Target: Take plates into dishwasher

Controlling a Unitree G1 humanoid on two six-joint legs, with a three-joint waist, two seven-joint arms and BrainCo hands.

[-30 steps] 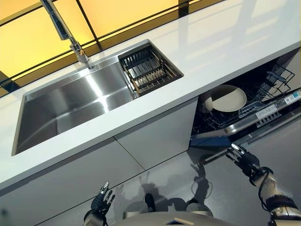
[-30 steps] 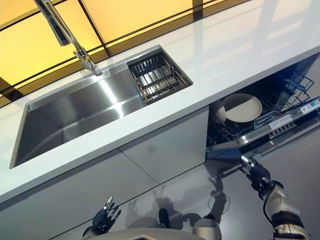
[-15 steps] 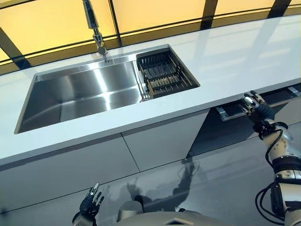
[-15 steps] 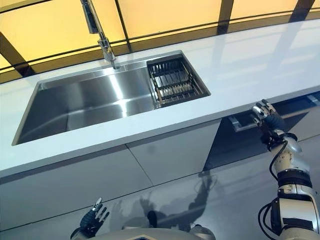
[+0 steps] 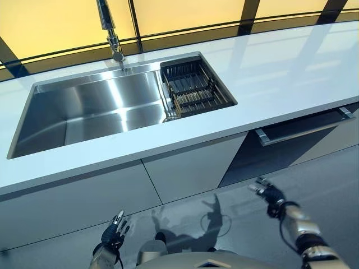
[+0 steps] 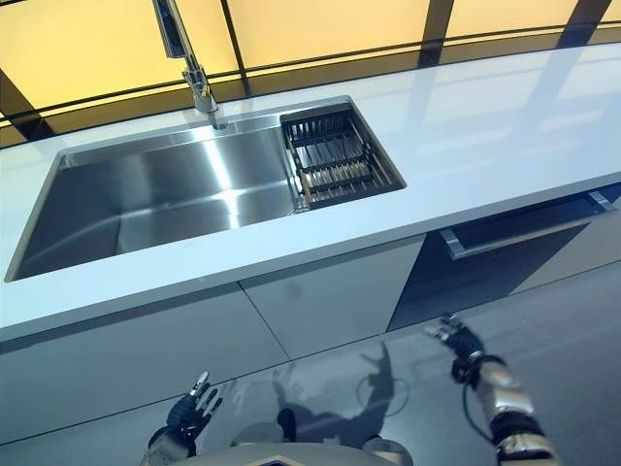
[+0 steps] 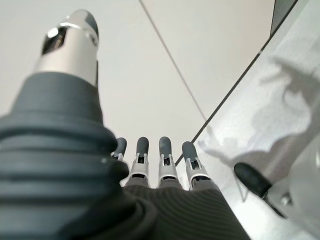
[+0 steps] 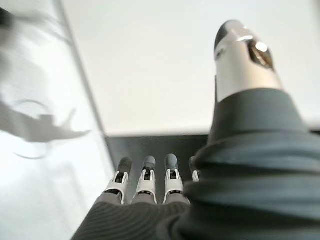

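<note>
Both our hands hang low and empty in front of the cabinets: our right hand (image 5: 268, 192) has its fingers straight and relaxed, holding nothing, and our left hand (image 5: 114, 232) shows the same loose, open fingers near the floor, well to the left. We see no plates anywhere now, not in the sink (image 5: 90, 106), not in the dark drain basket (image 5: 193, 88) set in its right end, and not on the white counter (image 5: 280, 67); whether any sit inside the dishwasher we cannot tell, since its dark door (image 5: 280, 151) stands closed under the counter. What the coming move turns on, as we judge it, is that door's handle (image 5: 300, 126): it lies up and to the right of our right hand, apart from it, a long bar running level along the top edge of the door just beneath the counter lip. Our right hand is clearly the nearer one, the left being well apart beyond the pale cabinet fronts (image 5: 190, 168). If more plates are to go in, we would judge that the right hand must reach up across the door face to that bar
</note>
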